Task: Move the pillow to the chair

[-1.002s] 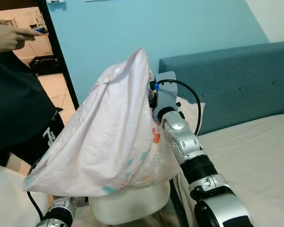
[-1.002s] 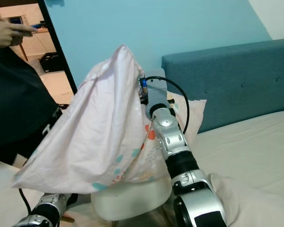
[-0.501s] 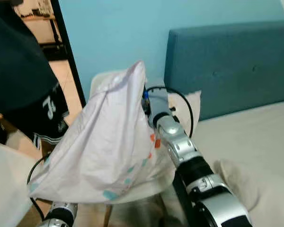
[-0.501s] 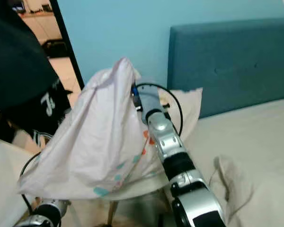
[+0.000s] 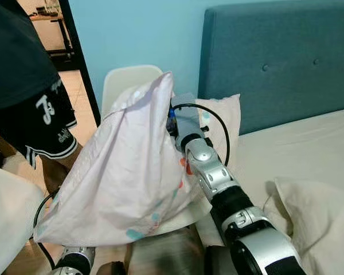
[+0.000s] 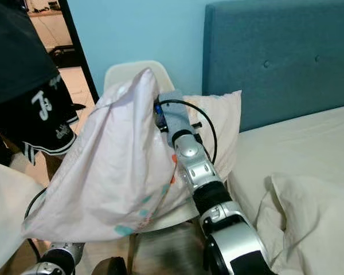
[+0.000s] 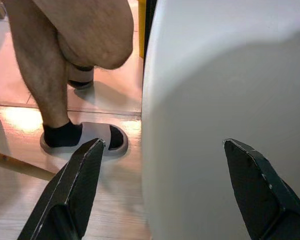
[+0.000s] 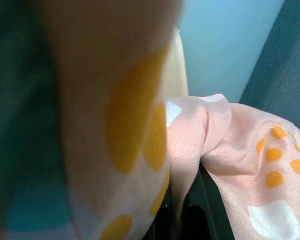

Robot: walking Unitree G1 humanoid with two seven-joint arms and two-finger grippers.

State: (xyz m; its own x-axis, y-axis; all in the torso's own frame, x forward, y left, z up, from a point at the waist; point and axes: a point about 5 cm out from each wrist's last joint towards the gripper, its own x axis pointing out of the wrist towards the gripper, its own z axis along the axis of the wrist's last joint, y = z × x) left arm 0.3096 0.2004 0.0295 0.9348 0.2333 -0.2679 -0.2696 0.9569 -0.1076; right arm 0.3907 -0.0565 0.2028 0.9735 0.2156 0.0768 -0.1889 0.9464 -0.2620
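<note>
Here, in the left eye view, the right gripper (image 5: 171,114) is holding the pillow (image 5: 123,177) up at centre frame, hanging over the white chair (image 5: 129,77). In the left wrist view, the left gripper (image 7: 162,170) is hanging with jaws wide beside a person's leg (image 7: 50,65). In the right wrist view, pillow fabric is bunching between the jaws.

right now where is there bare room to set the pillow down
Free: the bed sheet between the headboard and the crumpled bedding. Crowded: the chair sits under the held pillow and right gripper, with a person beside it.
</note>
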